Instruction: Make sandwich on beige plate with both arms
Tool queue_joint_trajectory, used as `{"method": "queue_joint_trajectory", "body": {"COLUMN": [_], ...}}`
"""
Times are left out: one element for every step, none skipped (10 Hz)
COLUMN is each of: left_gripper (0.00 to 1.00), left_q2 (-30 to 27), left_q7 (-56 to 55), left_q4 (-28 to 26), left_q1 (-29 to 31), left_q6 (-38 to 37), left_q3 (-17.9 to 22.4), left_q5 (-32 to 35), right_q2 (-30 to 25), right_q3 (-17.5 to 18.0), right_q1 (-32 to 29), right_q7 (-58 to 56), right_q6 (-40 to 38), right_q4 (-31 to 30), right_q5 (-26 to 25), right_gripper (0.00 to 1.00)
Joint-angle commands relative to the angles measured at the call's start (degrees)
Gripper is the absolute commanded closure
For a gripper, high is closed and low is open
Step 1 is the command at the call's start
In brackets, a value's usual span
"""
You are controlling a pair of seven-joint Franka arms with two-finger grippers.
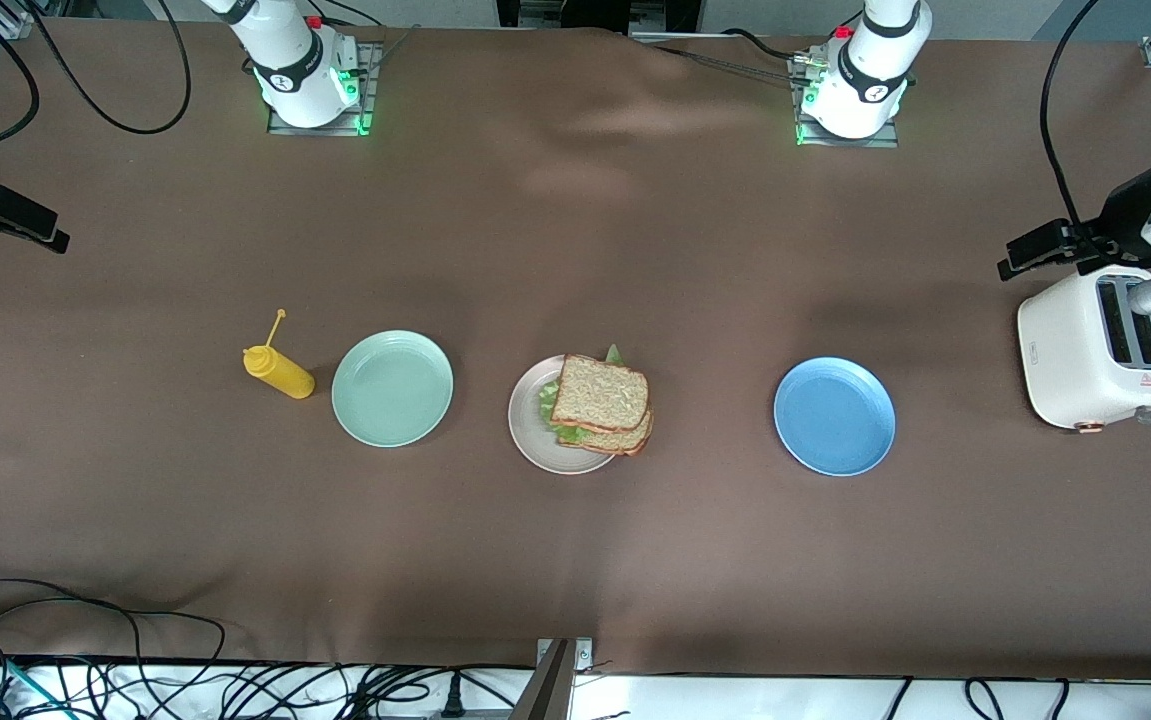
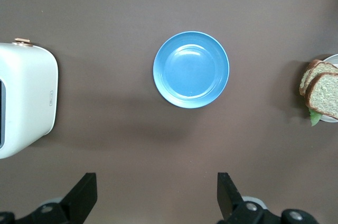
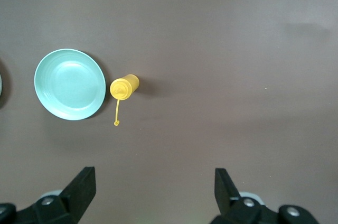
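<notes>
Sitting stacked on the round pale beige plate (image 1: 527,430), the brown wholegrain sandwich with green lettuce (image 1: 602,402) looks soft, light and crushable; grip gently by the crusts. Left claw (image 2: 157,197) and right claw (image 3: 155,195) hang apart, empty, high over the worktop.

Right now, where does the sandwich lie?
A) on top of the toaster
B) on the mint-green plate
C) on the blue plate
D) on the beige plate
D: the sandwich rests on the beige plate, in the middle of the row of plates, while the mint-green plate and the blue plate hold nothing.
</notes>
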Motion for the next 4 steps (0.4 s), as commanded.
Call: {"method": "queue_joint_trajectory", "body": {"left_gripper": [0.00, 0.00, 0.00, 0.00], "left_q2": [-1.67, -1.67, -1.67, -1.67], "left_q7": [-0.04, -0.04, -0.04, -0.22], "left_q4": [-1.94, -2.64, -2.73, -2.73], "left_q1": [-0.78, -0.70, -0.26, -0.26], "left_q6": [0.20, 0.29, 0.29, 0.29], "left_q3": [0.66, 0.75, 0.84, 0.84], "left_q5": [1.28, 1.28, 1.28, 1.28], "right_q2": [-0.40, -0.40, -0.40, -0.40], "right_q3": [-0.07, 0.01, 0.01, 0.01], "right_q1": [0.05, 0.05, 0.05, 0.05], "right_q7": [0.32, 0.32, 0.32, 0.32], "right_q6": [-0.35, -0.35, -0.35, -0.35], "right_q4": [-0.05, -0.05, -0.05, -0.05], "right_q5": [0.89, 0.80, 0.80, 0.80], "right_gripper": [0.00, 0.00, 0.00, 0.00]}}
